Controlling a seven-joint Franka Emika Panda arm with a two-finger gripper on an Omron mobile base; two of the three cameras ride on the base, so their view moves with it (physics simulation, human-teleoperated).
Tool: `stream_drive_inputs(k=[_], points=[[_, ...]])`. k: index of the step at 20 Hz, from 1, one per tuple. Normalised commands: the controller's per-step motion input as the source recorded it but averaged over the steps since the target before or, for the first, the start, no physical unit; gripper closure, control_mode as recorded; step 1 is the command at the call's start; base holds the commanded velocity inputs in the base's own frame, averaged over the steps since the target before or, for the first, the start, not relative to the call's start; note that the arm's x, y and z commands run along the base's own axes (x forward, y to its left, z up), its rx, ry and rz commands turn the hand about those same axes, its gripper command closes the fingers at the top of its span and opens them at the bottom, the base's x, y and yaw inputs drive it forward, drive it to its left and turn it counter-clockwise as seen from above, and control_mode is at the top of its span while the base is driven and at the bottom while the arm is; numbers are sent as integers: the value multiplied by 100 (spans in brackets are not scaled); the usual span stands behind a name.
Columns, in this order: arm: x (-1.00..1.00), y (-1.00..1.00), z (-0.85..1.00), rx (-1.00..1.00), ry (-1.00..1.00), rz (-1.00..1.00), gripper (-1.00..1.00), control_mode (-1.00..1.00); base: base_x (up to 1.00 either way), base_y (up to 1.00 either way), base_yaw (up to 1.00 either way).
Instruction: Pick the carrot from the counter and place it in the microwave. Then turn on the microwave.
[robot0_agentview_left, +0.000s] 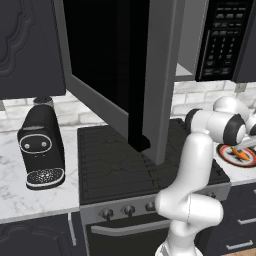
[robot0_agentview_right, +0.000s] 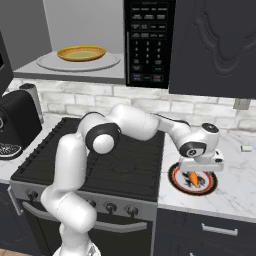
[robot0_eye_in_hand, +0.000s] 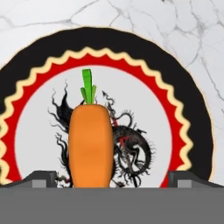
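Orange carrot (robot0_eye_in_hand: 89, 146) on plate (robot0_eye_in_hand: 39, 78), stovetop (robot0_agentview_right: 125, 165) beside, microwave (robot0_agentview_right: 147, 42) above

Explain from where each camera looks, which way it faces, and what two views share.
Left base view: behind the arm's left, facing the open grey-framed microwave and black stovetop; white arm lower right.
Right base view: behind the arm's right, facing the white marble counter; open gripper above the round patterned plate.
Hand view: straight down; dark fingertips.
Shared: small orange carrot on the plate.
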Motion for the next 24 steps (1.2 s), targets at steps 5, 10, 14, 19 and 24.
stream_drive_inputs(k=[5,10,14,19,24], points=[[0,18,-1,0,0,0,-100,-100,0,0,0],[-2,18,0,0,0,0,-100,-100,0,0,0],[-5,13,-6,0,0,0,-100,-100,0,0,0],[0,0,-15,0,0,0,-100,-100,0,0,0],[0,0,-17,0,0,0,-100,-100,0,0,0]])
